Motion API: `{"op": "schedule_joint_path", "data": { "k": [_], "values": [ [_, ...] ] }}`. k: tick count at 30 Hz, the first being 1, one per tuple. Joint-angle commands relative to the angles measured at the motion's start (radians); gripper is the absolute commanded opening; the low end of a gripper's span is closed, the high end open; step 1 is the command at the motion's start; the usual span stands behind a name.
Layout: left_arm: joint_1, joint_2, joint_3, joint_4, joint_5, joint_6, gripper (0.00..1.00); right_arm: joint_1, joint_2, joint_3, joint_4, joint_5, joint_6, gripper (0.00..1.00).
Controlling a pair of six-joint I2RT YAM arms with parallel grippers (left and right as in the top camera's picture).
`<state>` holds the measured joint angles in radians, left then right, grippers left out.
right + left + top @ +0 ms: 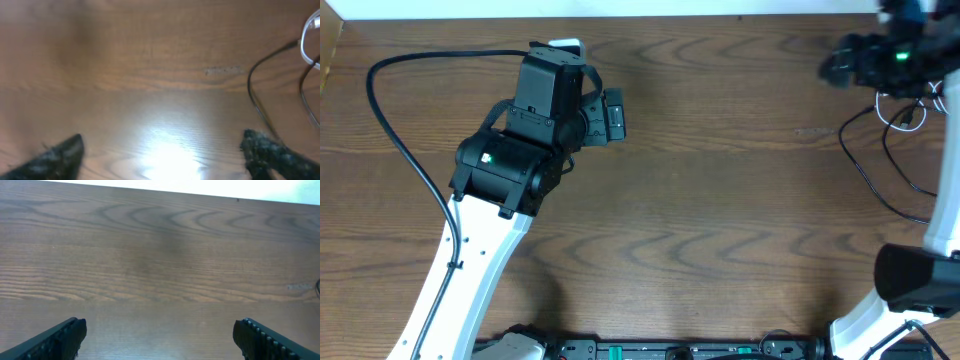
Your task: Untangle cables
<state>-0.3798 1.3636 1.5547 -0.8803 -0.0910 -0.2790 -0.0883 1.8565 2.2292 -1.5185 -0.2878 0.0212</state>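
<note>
Hovering, nothing held: left fingers (65, 335) spread wide over the tabletop's far half, left of centre, right fingers (265, 150) spread wide at the far-right corner. Cables (843, 135) lie along the right edge. Risk: pinching black cable (252, 97) and white cable (303, 45) together would tighten the tangle or drag both off the edge.

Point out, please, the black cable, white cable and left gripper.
black cable (249, 80), right wrist view, leftmost bend of arc.
white cable (303, 35), right wrist view, left side of loop.
left gripper (160, 330), left wrist view, midway between open fingertips.
</note>
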Motion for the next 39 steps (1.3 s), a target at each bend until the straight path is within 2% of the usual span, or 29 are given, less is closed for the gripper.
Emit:
{"op": "schedule_joint_path", "data": {
  "k": [1, 6, 10, 18, 21, 34, 39],
  "values": [
    [0.005, 0.003, 0.007, -0.002, -0.033, 0.020, 0.98, 0.082, -0.017, 0.008, -0.030, 0.164, -0.023, 0.99],
    [0.005, 0.003, 0.007, -0.002, -0.033, 0.020, 0.98, 0.156, -0.063, 0.008, -0.128, 0.179, -0.023, 0.99],
    [0.005, 0.003, 0.007, -0.002, -0.033, 0.020, 0.98, 0.180, -0.126, 0.008, -0.180, 0.095, -0.022, 0.99],
    [0.005, 0.003, 0.007, -0.002, -0.033, 0.020, 0.98, 0.195, -0.239, 0.008, -0.179, -0.094, 0.070, 0.99],
    [0.005, 0.003, 0.007, -0.002, -0.033, 0.020, 0.98, 0.195, -0.249, 0.008, -0.179, -0.085, 0.071, 0.99],
    [0.005, 0.003, 0.007, -0.002, -0.033, 0.020, 0.98, 0.217, -0.249, -0.015, -0.152, -0.053, -0.074, 0.99],
    [0.005, 0.003, 0.007, -0.002, -0.033, 0.020, 0.98, 0.226, -0.286, -0.151, -0.015, -0.017, -0.147, 0.99]
  ]
}}
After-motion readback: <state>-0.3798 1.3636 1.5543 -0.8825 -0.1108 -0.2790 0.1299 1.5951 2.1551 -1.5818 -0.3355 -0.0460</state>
